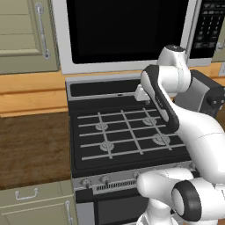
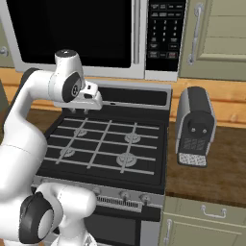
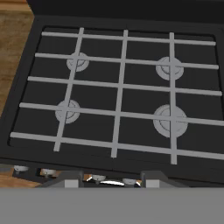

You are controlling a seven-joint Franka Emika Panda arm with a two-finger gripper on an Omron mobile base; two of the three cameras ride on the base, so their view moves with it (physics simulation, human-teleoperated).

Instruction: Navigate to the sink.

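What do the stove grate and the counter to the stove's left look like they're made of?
The stove grate looks like pale grey matte metal: thin straight bars crossing over round burners on a black top. The counter looks like dark brown wood, judging by its streaky grain, with little shine. Both are rendered, so this rests on looks alone.

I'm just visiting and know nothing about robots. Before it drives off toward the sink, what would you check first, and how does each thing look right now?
1. Sink in sight: not ok. The robot faces the black gas stove, with a microwave above it.
2. Gripper carrying nothing: ok, nothing shows between the finger tips, which stand apart.
3. Arm clear of the stove: ok, the hand hangs above the grates, not touching them.
4. Coffee maker out of the way: ok, it stands on the wooden counter right of the stove, apart from the arm.
5. Which way the sink lies: cannot tell.
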